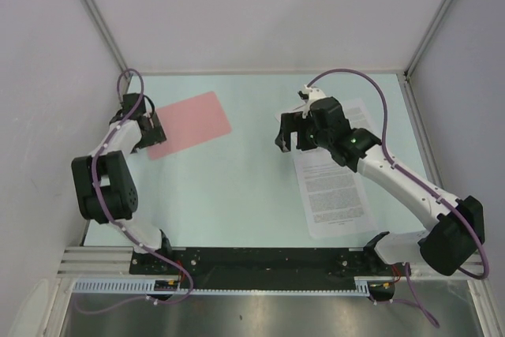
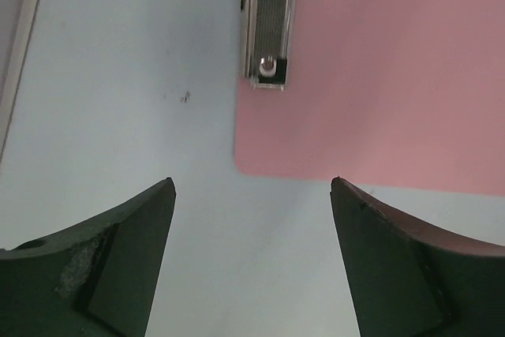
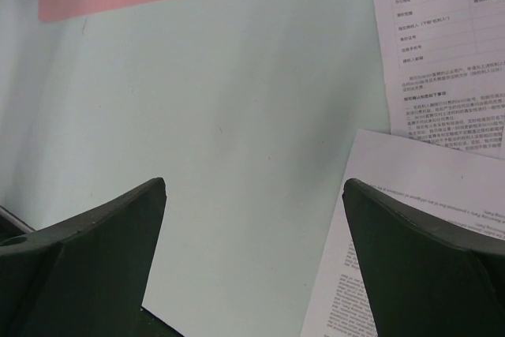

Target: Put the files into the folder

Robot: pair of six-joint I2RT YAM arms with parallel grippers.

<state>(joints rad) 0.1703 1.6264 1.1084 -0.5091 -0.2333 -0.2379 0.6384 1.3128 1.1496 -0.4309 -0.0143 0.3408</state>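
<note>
You have one flat pink folder (image 1: 189, 124), rounded corners, metal clip (image 2: 268, 21) at its short edge, lying left. Thin white printed files (image 1: 335, 187) (sheets overlapping) lie right; left gripper (image 2: 251, 183) and right gripper (image 3: 254, 183) gape, empty.

1. a pale blue-green table (image 1: 237, 195) fills the middle, evenly lit, with only soft shadows.
2. plain white walls (image 1: 268, 5) close the table's far, left and right sides.
3. a grey metal post (image 1: 95, 13) rises at the table's far left corner, another post (image 1: 442, 13) at its far right corner.
4. a black plate (image 1: 260, 260) lies along the table's near edge, with a white slotted strip (image 1: 237, 290) just nearer.
5. nearest of all lies a dull grey metal sheet (image 1: 260, 317).
</note>
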